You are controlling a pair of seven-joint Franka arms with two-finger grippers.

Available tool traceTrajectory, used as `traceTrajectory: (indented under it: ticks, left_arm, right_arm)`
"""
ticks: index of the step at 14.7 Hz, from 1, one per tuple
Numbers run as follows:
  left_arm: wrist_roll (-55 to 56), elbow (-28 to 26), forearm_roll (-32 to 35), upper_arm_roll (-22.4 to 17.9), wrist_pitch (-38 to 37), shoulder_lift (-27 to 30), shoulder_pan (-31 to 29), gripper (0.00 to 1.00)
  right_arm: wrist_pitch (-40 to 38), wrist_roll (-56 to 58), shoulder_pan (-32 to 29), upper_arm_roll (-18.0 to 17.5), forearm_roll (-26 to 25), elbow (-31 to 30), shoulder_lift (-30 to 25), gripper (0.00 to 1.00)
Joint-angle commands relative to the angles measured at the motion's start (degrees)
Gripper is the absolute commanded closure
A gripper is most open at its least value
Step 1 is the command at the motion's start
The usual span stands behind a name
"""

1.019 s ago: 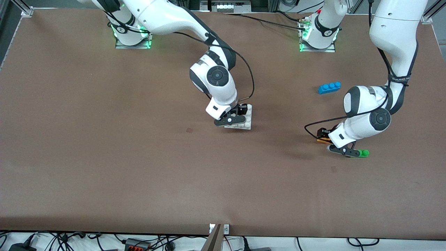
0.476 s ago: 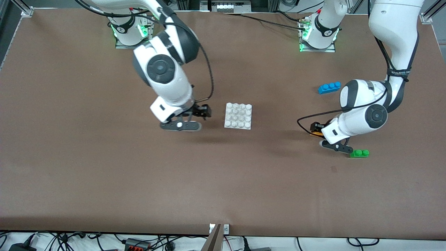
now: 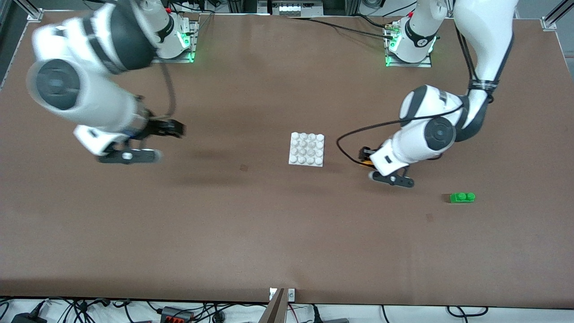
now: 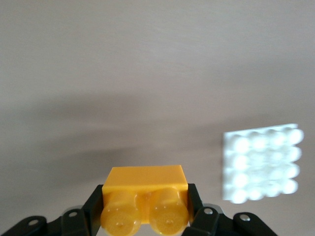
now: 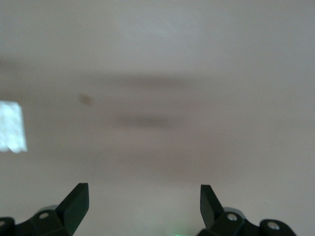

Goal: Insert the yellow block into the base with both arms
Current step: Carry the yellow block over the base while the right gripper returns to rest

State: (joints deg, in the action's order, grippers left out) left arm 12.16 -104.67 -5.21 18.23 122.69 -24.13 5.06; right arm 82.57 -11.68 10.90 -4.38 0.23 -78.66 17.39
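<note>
We see base [image 3: 307, 149] mid-surface [image 3: 251, 224] | left gripper [image 3: 368, 158] up over surface beside base, toward left arm's end, yellow block [image 4: 145, 202] between its fingers | second brick [image 3: 462, 197] nearer front camera, toward left arm's end | right gripper [image 3: 172, 130] over right arm's end, well apart from base

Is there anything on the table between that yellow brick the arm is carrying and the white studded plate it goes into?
Nothing visible. The left gripper holds the yellow block above bare table beside the base. The green brick lies toward the left arm's end of the table, and the open right gripper hangs toward the right arm's end.
</note>
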Motion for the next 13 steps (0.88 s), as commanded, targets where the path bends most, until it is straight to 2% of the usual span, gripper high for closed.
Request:
traceTrajectory:
  ticks: [1,4,6,9,10,11,13]
  left_arm:
    - [10.1,5.0,-0.4,0.8,-0.8,-3.5,5.0,0.34]
    - [16.1,8.1,-0.4,0.7,0.1,-7.1,9.7,0.37]
    - [20.1,7.6,-0.1,0.7,5.8,-8.4,11.6,0.38]
    - [21.3,7.2,0.2,-0.7,7.7,-8.9,15.9,0.38]
    - [21.4,6.5,0.3,-1.9,9.6,-8.9,17.9,0.37]
    - [22.5,4.6,0.3,-2.9,12.3,-9.0,19.6,0.37]
    - [23.3,1.9,0.3,-3.7,16.5,-9.3,20.7,0.37]
  right_arm:
    - [-3.2,9.5,-7.8,-0.5,0.1,-1.0,-3.8,0.00]
    - [-2.8,15.6,-14.3,-0.9,-0.3,-1.3,-6.9,0.00]
    - [-2.9,18.6,-16.6,-0.5,-1.0,-2.9,-8.5,0.00]
    - [6.1,19.0,-17.2,-0.6,-1.1,-17.3,-18.6,0.00]
    - [7.3,19.0,-17.2,0.0,-0.9,-19.6,-19.4,0.00]
    - [7.1,18.4,-16.1,1.4,-0.9,-20.1,-19.6,0.00]
    - [6.9,18.5,-10.4,8.0,-0.9,-18.8,-19.8,0.00]
